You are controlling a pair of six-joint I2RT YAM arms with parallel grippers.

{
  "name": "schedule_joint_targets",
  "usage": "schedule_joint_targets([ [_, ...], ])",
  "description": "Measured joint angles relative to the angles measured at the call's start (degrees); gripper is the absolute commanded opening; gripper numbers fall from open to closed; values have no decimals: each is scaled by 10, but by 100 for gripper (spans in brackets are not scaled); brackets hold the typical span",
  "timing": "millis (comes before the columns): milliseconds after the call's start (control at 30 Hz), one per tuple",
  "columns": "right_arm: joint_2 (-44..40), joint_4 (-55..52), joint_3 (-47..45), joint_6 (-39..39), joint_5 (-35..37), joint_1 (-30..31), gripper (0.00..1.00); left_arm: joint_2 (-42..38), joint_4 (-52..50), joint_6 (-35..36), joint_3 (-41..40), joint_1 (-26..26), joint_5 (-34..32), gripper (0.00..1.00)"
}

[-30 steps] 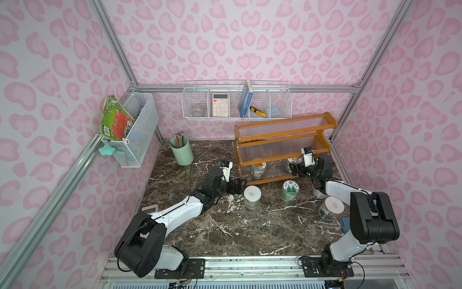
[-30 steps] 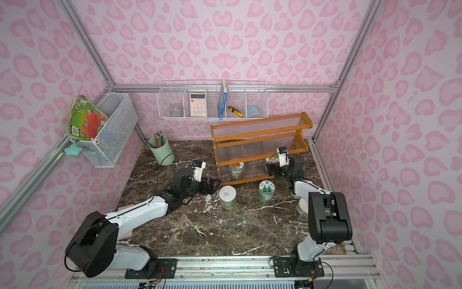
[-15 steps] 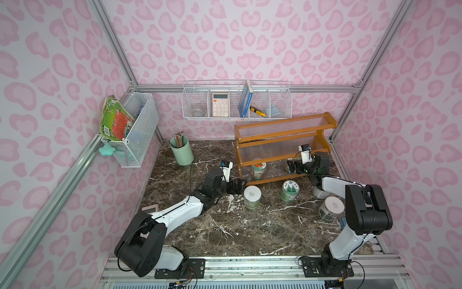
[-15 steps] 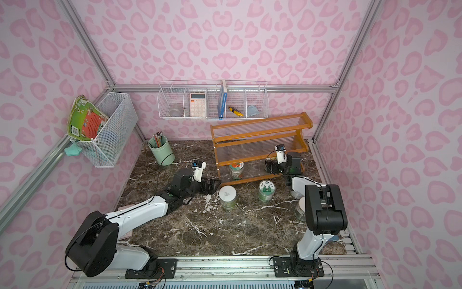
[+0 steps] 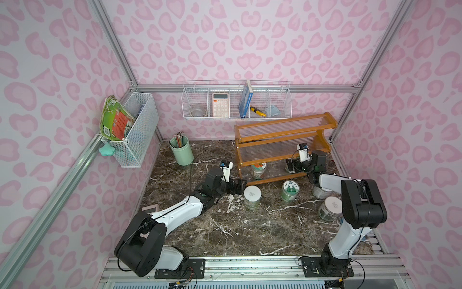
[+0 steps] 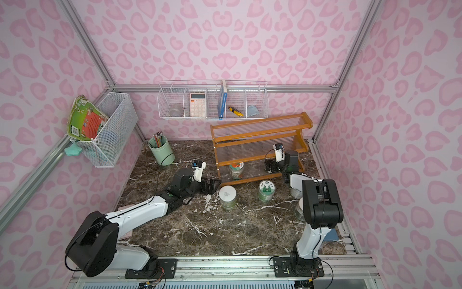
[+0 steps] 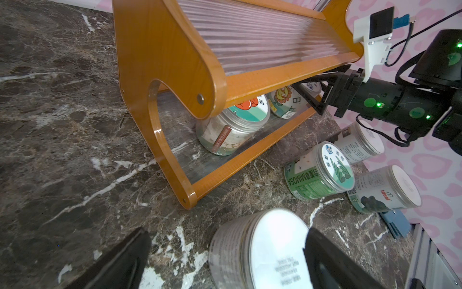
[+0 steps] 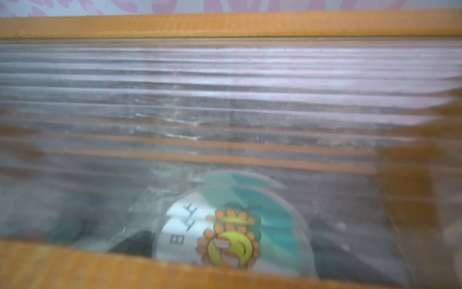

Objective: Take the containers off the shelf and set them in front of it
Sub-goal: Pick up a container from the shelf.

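Containers (image 7: 317, 175) are sitting in two places. Four are already standing on the marble table (image 5: 245, 232) in front of the shelf (image 5: 275, 150). Two are waiting on its bottom tier: the orange-lidded jar (image 5: 258, 168) toward the left end and the sunflower-lidded jar (image 7: 283, 101) further right.

The right gripper (image 7: 310, 96) is hanging inside that bottom tier at its open front. Its jaws are standing wide to either side of the sunflower-lidded jar; whether they are touching it I cannot tell. The left gripper (image 7: 226, 234) is hovering low by the shelf's left end, jaws likewise wide apart and holding nothing. The white-lidded jar (image 5: 252, 195) is standing just ahead of them.

These jars are looking light and stiff, with clear plastic walls and flat lids. I am judging the smooth sides to be slippery. The hold should therefore be going across the round body below the lid, squeezing firmly but not so hard as to be flexing the wall. The tier above is leaving little headroom, so a level approach from the front is looking better than one from above.

Every jar appears to be standing upright, lid facing up and axis running vertical. Being round, each is offering the same grip from any side. The shelf is stretching its long axis across the back of the table, slightly skewed, with its open front facing the arms.
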Motion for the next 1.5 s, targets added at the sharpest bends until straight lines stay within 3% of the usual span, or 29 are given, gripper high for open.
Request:
schedule_joint_targets([
  [200, 22, -4, 22, 0, 3, 0, 98, 0, 0, 0, 0, 0, 0, 100],
  [633, 34, -20, 38, -4, -4, -1, 73, -1, 0, 0, 0, 0, -5, 99],
  [1500, -80, -51, -58, 11, 38, -9, 70, -4, 0, 0, 0, 0, -7, 100],
])
